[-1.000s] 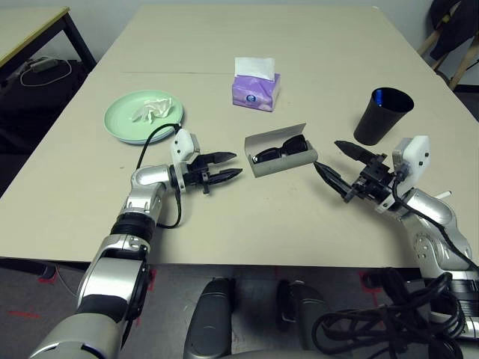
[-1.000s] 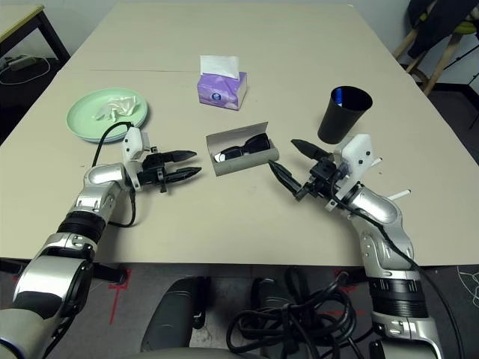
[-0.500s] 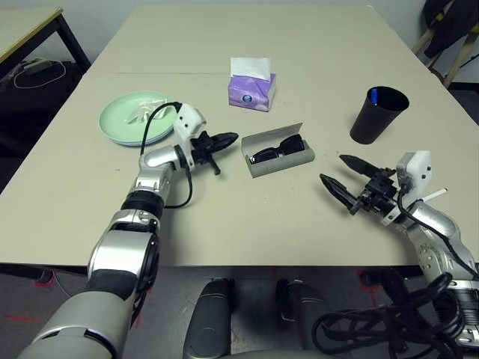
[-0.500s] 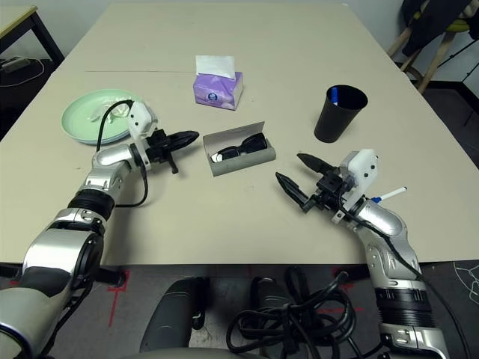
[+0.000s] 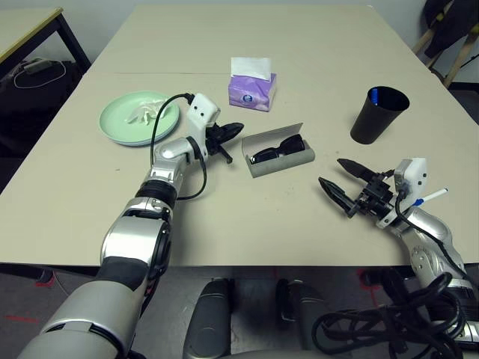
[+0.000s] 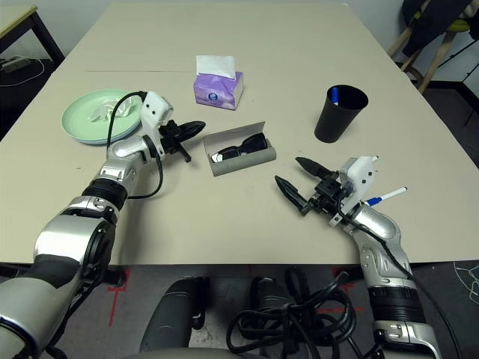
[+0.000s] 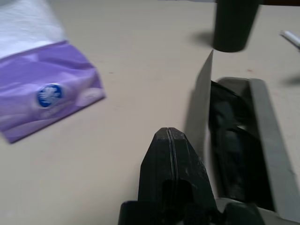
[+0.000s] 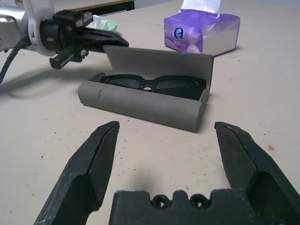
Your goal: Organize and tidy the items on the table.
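The glasses case (image 5: 280, 154) lies mid-worktop (image 5: 224, 217), lid raised, sunglasses (image 5: 278, 149) inside. Its long axis runs across the worktop, slanting slightly away toward the cup (image 5: 379, 116). The left gripper (image 5: 230, 132), jaws clenched and empty, is held at the lid's back edge, judged ready to push it shut. The right gripper (image 5: 341, 182), jaws released, faces the case's front, probably for bracing.

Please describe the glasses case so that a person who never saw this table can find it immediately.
Look at the middle of the beige table, in front of the purple tissue pack. There lies a grey oblong glasses case, between the left hand and the right hand. It is the one open box, lid standing up, with black sunglasses inside.
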Action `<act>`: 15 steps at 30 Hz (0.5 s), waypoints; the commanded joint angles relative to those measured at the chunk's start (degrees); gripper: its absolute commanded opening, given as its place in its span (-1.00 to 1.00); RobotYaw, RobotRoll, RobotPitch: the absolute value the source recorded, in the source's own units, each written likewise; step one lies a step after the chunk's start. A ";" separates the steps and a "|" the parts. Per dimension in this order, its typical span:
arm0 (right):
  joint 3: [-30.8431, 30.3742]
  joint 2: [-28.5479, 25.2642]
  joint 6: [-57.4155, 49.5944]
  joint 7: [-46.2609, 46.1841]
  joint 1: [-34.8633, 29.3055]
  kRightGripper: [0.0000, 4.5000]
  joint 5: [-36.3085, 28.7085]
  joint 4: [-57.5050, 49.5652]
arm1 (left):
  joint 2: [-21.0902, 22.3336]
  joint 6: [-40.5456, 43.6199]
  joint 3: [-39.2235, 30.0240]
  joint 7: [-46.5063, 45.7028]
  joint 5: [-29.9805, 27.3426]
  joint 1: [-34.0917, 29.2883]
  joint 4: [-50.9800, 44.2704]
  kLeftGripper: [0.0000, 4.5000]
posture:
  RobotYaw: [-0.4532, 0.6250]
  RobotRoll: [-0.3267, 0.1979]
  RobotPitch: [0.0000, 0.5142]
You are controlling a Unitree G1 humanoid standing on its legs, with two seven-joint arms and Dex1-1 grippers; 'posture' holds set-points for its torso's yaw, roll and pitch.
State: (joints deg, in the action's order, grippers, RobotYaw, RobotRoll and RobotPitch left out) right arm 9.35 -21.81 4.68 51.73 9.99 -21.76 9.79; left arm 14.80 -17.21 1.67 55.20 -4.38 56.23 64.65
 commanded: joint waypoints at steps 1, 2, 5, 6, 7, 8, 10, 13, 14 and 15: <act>0.21 -0.60 1.25 0.77 0.16 1.00 -0.48 1.79 | -0.53 1.71 2.48 6.39 0.96 -2.99 -3.15 -0.98 | -0.01 0.25 -0.52; 0.25 -0.66 1.47 0.89 0.32 1.00 -0.49 2.12 | -0.59 2.48 2.83 7.62 0.85 -3.67 -4.18 -0.98 | -0.01 0.25 -0.52; 0.36 -0.83 2.12 1.28 0.77 1.00 -0.51 3.06 | -0.43 4.58 4.21 11.04 0.88 -5.93 -7.63 -0.98 | 0.00 0.25 -0.52; 0.37 -0.89 2.34 1.41 0.93 1.00 -0.50 3.33 | -0.34 5.43 4.70 12.13 0.90 -6.84 -9.00 -0.98 | 0.00 0.25 -0.52; 0.42 -0.98 2.50 1.53 1.19 1.00 -0.51 3.66 | -0.31 5.90 5.10 12.86 0.88 -7.86 -10.56 -0.98 | 0.00 0.25 -0.52; 0.42 -1.06 2.60 1.61 1.37 1.00 -0.53 3.90 | -0.33 6.49 5.23 13.05 0.73 -8.62 -11.88 -0.98 | 0.00 0.25 -0.52; 0.45 -1.32 2.15 1.72 1.69 1.00 -0.65 4.39 | -0.60 8.83 5.00 13.11 -0.19 -10.08 -14.60 -0.98 | 0.01 0.25 -0.52; 0.26 -2.10 1.38 2.06 2.08 1.00 -0.36 5.33 | -0.24 10.04 5.52 13.41 -0.09 -11.61 -17.22 -0.98 | 0.01 0.25 -0.52; 0.21 -2.30 1.56 2.27 2.19 1.00 -0.27 5.66 | -0.18 10.37 5.57 13.35 -0.17 -11.88 -17.85 -0.98 | 0.02 0.25 -0.52; 0.16 -2.47 1.79 2.50 2.30 1.00 -0.25 5.99 | -0.08 10.45 5.56 13.37 -0.34 -12.06 -18.42 -0.98 | 0.02 0.25 -0.52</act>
State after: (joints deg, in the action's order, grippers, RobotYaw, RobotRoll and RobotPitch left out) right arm 9.44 -23.76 6.36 53.60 12.37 -21.92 14.53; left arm 14.55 -8.09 5.62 67.56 -5.45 46.09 46.37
